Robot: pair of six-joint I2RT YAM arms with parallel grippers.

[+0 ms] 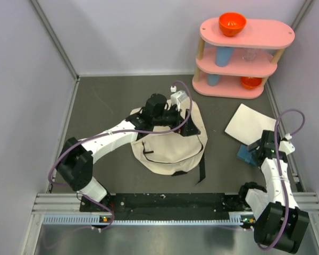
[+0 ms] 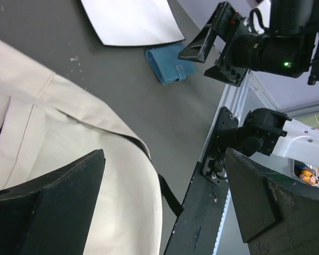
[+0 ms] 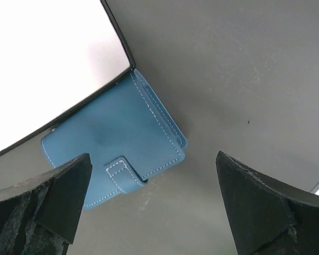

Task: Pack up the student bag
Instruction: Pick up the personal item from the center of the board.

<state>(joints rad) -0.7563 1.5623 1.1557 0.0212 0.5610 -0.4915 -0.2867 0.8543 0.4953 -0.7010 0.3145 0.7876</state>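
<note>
Even, diffuse overhead light is filling the top view, and shadows are falling soft and faint on the dark counter (image 1: 111, 101). The white sheet (image 3: 42, 64) is blowing out to featureless glare at the upper left of the right wrist view. The right claw (image 3: 153, 159) and left claw (image 2: 165, 154) are rendering dark and slightly soft in the lower corners of their own views.
</note>
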